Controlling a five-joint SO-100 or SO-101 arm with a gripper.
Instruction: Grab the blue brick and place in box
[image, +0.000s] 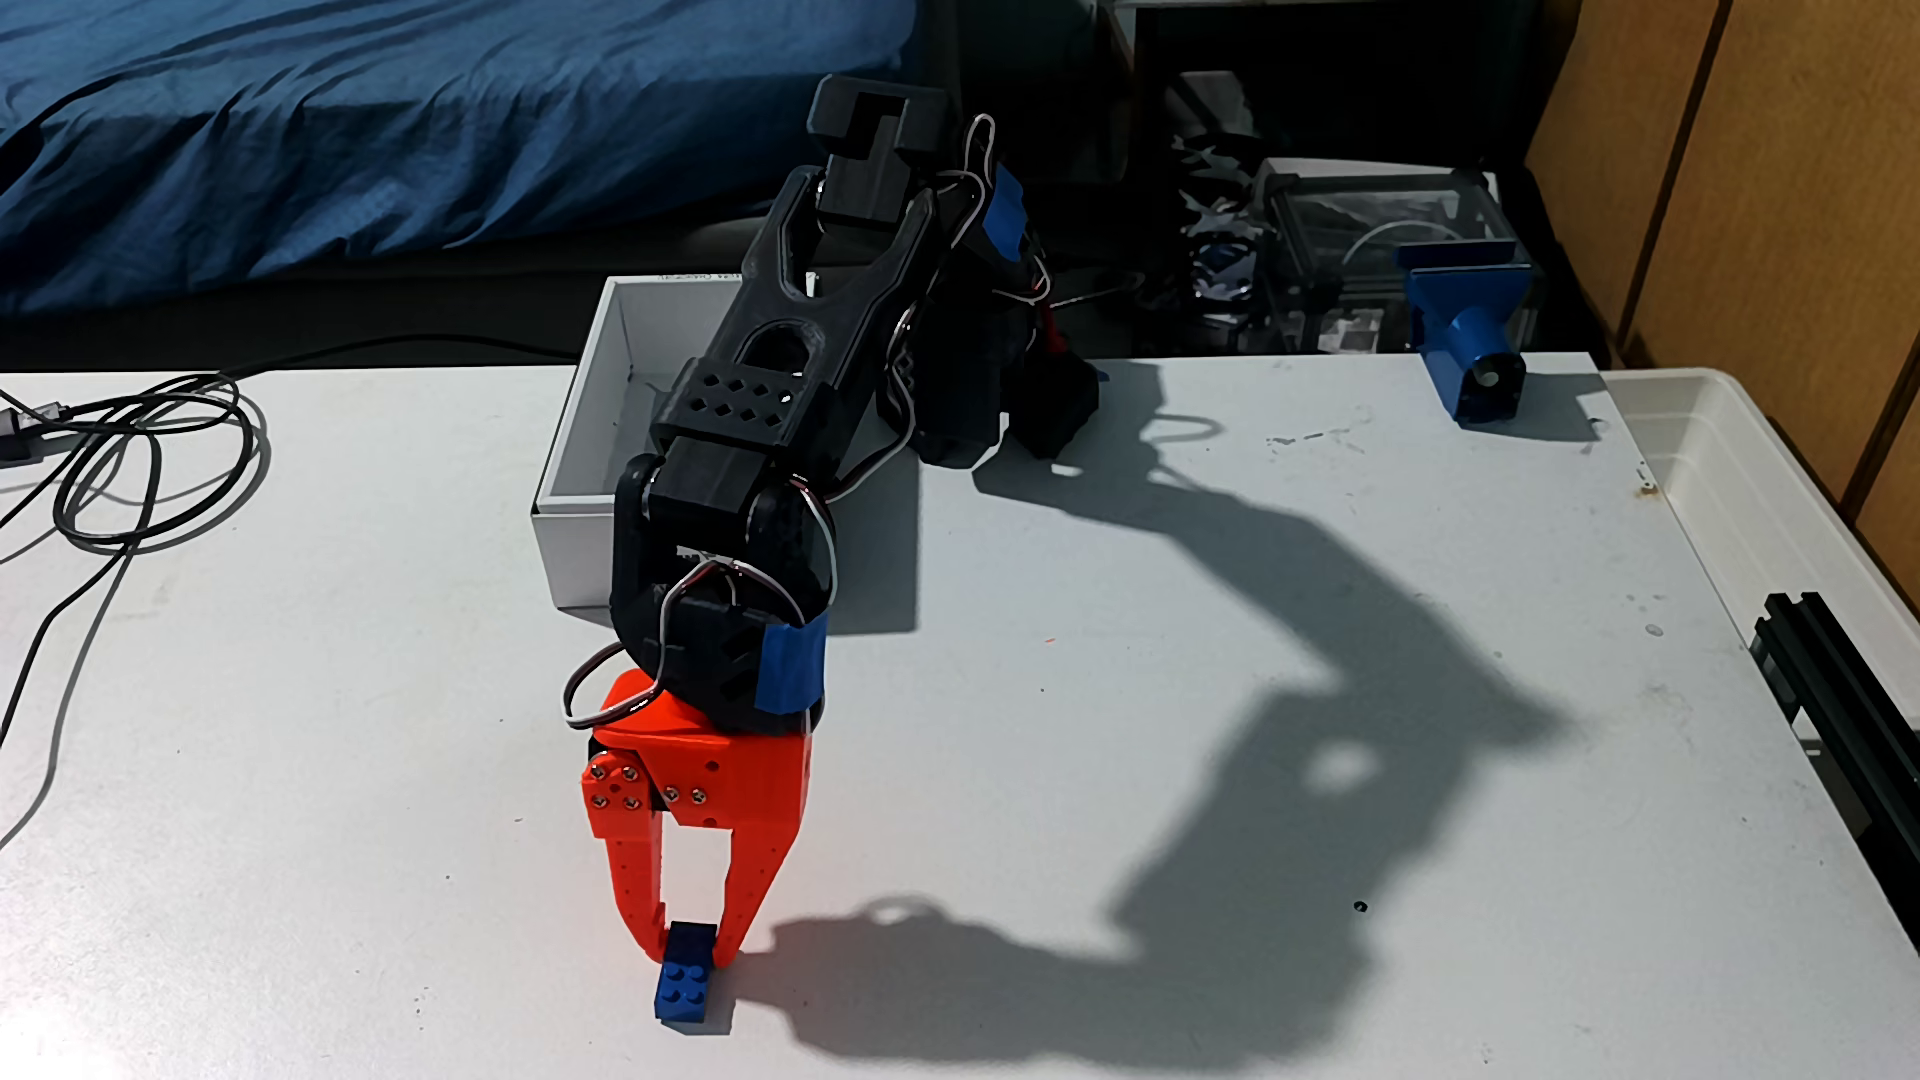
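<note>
The blue brick (688, 974) lay on the table (1143, 623) well in front of the box (582, 457); the orange gripper (694, 940) straddled its far end, fingers seemingly touching; light, rigid, probably slick, best pinched across its flat sides.

arm stretched forward, low | tool (688, 947) pointing down, fingers nearly closed

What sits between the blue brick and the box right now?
In the fixed view, the arm itself: its orange gripper straddles the blue brick, and the black wrist overlaps the box. Otherwise bare tabletop.
</note>
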